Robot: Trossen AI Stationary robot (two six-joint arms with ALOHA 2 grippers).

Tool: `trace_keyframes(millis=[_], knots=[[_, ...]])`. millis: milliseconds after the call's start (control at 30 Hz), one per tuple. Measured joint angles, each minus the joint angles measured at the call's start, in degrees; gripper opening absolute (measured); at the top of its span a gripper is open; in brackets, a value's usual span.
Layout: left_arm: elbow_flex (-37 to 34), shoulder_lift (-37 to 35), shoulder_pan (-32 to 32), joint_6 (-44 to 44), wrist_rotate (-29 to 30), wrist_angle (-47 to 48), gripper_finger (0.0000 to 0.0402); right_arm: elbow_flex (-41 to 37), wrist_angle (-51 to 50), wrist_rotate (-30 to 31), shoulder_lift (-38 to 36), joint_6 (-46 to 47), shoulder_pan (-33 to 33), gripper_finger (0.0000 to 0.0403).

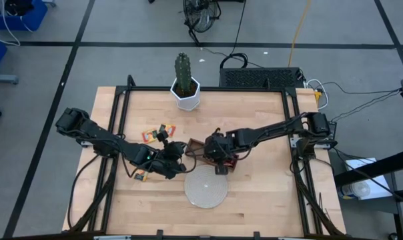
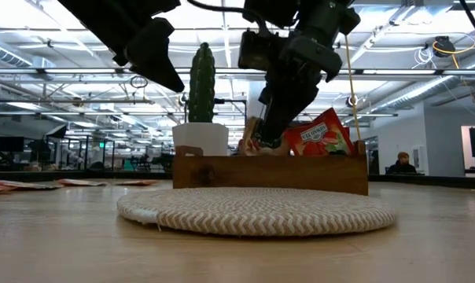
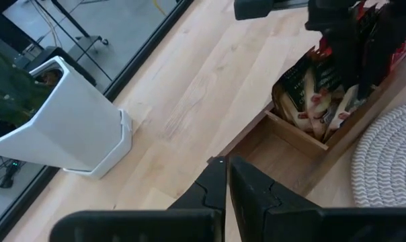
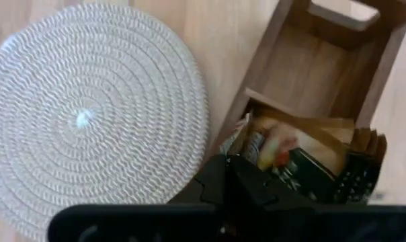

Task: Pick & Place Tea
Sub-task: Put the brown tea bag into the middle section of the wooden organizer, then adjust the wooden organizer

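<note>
Lifting right gripper (image 1: 221,162) straight from tray (image 1: 195,145) avoids snagging sachets (image 2: 316,135); jaws closed, empty. Left gripper (image 1: 180,152) at nine o'clock, closed, empty.

A pale wooden table (image 1: 255,200) with a black frame along its edges carries everything. At the far edge, near the middle, stands a white pot (image 1: 187,95) with a cactus. A round woven mat (image 1: 205,187) lies toward the near edge, just right of centre. Just beyond it sits a brown wooden tray (image 2: 269,171) with tea sachets standing in it. Left of the tray, a few loose tea sachets (image 1: 151,135) lie flat on the wood, and another (image 1: 141,177) lies nearer the front.
</note>
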State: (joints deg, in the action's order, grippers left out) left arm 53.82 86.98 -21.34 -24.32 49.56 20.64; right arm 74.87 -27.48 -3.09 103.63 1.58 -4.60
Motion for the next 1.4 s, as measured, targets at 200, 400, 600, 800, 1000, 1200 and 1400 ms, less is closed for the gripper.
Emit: trace_keyframes(millis=[200, 400, 600, 800, 1000, 1200, 1400], knots=[[0.0, 0.0, 0.0, -0.1, 0.0, 0.0, 0.0026, 0.0, 0.5, 0.1, 0.0, 2.1, 0.0, 0.0029], [0.0, 0.0, 0.0, -0.1, -0.1, 0.0, 0.0026, 0.0, 0.7, 0.2, 0.0, 2.3, 0.0, 0.0071], [0.0, 0.0, 0.0, -0.2, -0.1, 0.1, 0.0026, 0.0, 1.5, 0.3, -1.7, 2.5, 0.0, 0.0114], [0.0, 0.0, 0.0, -0.1, -0.1, 0.1, 0.0026, 0.0, 1.8, 2.5, -5.6, 2.1, 0.0, 0.0139], [0.0, 0.0, 0.0, 0.1, -0.1, 0.1, 0.0026, 0.0, -4.0, 14.3, -11.6, -1.3, -0.1, 0.0132], [0.0, 0.0, 0.5, 0.0, -0.3, 0.3, 0.0026, -3.0, -3.0, 18.7, -15.3, -3.8, 2.5, 0.0089], [0.0, 0.0, 8.0, 6.8, -7.5, 0.4, 0.0026, -15.8, 10.8, 15.0, -19.3, -4.7, 2.7, 0.0015]])
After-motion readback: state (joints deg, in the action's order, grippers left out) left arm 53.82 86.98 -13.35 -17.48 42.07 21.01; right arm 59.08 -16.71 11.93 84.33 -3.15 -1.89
